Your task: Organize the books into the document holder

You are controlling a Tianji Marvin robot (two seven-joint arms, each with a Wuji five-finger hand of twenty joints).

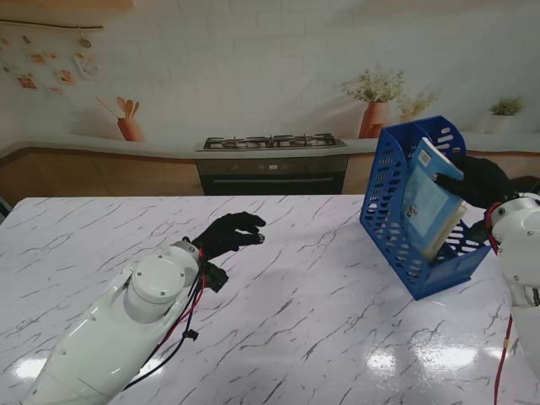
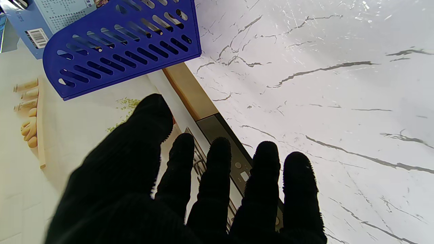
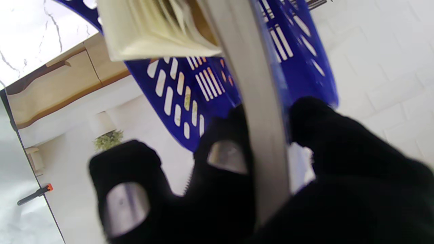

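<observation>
Right hand point(image 1: 479, 180) pinching book point(image 1: 429, 205) by its top edge inside holder point(image 1: 390, 190); thin floppy paperback, I'd grip nearer spine; left hand point(image 1: 229, 232) spread, empty.

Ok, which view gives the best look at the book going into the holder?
The stand view: the whole light blue book shows there, leaning in the blue holder with the right hand pinching its top. The right wrist view is blurred, showing only its page edges and cover edge. The left wrist view catches just a barcoded corner.
</observation>
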